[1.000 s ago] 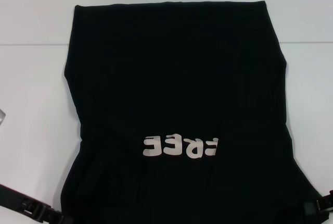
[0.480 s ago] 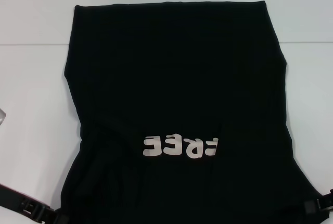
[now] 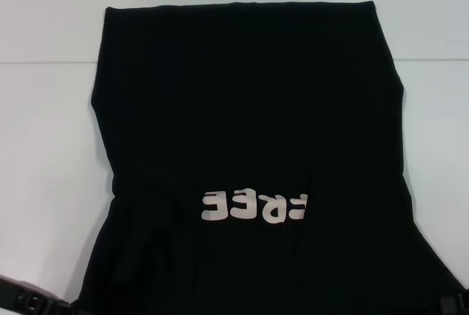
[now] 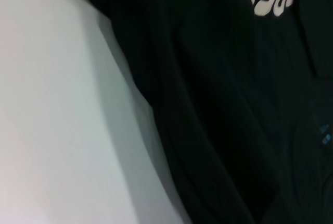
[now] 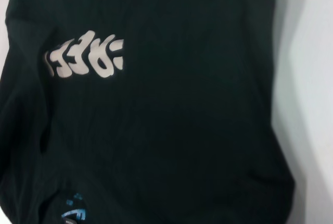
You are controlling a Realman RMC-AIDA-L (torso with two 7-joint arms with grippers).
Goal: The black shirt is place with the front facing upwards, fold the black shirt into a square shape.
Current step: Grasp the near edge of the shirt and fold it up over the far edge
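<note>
Head view shows the large black soft-fabric shirt (image 3: 249, 146) with white block letters lying across the white bench (image 3: 44, 146), its far edge straight and its sides not turned in, so the body lies at full width; the lettering reads upside down from the robot, near the edge closest to it. The left gripper (image 3: 33, 304) sits at the near left corner of the shirt and the right gripper (image 3: 456, 304) at the near right corner, each only partly in the picture, but the fingers are most likely clenched on cloth. From the left wrist view the black fabric (image 4: 218, 104) runs in long loose folds just beyond that arm, with bare bench (image 4: 47, 104) beside it; the right wrist view looks down on the printed letters (image 5: 86, 57) and smooth cloth ahead. The step in hand looks like taking the near shoulder end at both corners. Next, both corners would need pulling together toward the robot, kept level so the fold lands square.
</note>
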